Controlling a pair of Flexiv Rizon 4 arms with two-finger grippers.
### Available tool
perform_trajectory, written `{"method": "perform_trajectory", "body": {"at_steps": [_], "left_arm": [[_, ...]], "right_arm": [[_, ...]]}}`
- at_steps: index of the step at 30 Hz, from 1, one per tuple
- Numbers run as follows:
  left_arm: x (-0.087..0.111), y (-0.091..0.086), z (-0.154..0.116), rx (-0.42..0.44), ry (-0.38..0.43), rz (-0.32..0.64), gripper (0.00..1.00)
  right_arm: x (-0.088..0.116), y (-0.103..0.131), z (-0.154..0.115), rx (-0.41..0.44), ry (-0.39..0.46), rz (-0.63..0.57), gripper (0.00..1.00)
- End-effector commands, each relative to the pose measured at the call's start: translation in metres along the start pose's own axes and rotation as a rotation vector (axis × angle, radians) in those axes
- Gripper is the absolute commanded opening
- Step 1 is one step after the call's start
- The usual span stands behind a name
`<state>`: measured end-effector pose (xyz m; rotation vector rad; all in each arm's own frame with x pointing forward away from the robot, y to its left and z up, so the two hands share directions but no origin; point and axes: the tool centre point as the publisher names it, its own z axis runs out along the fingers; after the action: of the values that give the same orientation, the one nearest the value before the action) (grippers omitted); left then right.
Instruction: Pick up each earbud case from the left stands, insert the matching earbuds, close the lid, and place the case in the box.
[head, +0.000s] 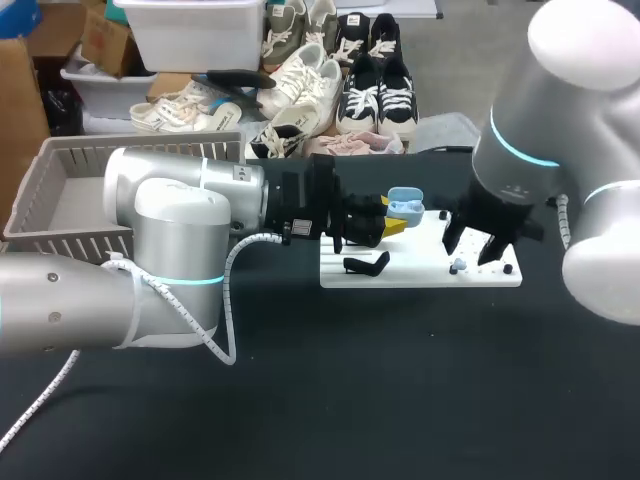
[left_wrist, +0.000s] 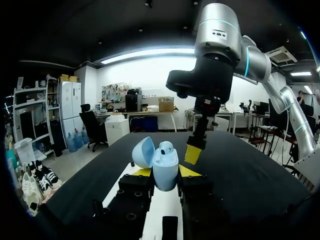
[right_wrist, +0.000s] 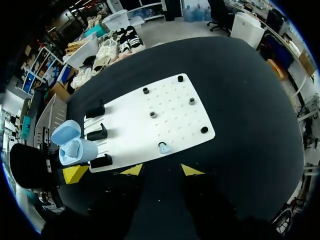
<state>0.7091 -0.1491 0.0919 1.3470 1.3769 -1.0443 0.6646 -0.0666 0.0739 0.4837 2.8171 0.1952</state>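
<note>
Head view: left gripper (head: 385, 215) clamped on the open earbud case (head: 405, 207) above the white board (head: 420, 272); box (head: 60, 190) well apart, case not yet in it.
Left wrist view: one earbud (left_wrist: 166, 147) seated, lid up.
Right wrist view: right gripper (right_wrist: 162, 171) spread, empty, over the second earbud (right_wrist: 163, 147) lying on the board.
Judged left: second bud, lid, boxing.

Earbud case (left_wrist: 165, 167) was smooth pale-blue plastic with a slight sheen. Board (right_wrist: 170, 125) was white, smooth, matt plastic by the look. Its stands (right_wrist: 96, 133) were black matt plastic. Table (head: 400, 380) top was black, matt, cloth-like. Left arm (head: 170, 230) shell was glossy silver-white. Basket (head: 140, 146) was dull grey slatted plastic.
</note>
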Motion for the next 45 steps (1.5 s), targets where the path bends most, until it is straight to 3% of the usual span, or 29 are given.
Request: {"method": "perform_trajectory", "body": {"at_steps": [1,28,45], "left_arm": [[0.0,-0.002,0.0,-0.005,-0.001,0.001,0.0],[0.0,-0.002,0.0,-0.005,-0.001,0.001,0.0],[0.0,-0.002,0.0,-0.005,-0.001,0.001,0.0]], "right_arm": [[0.0,0.001,0.017,-0.011,-0.008,0.006,0.42],[-0.005,-0.006,0.048,-0.075,0.007,0.056,0.42],[-0.009,-0.005,0.052,-0.105,-0.002,-0.022,0.44]]}}
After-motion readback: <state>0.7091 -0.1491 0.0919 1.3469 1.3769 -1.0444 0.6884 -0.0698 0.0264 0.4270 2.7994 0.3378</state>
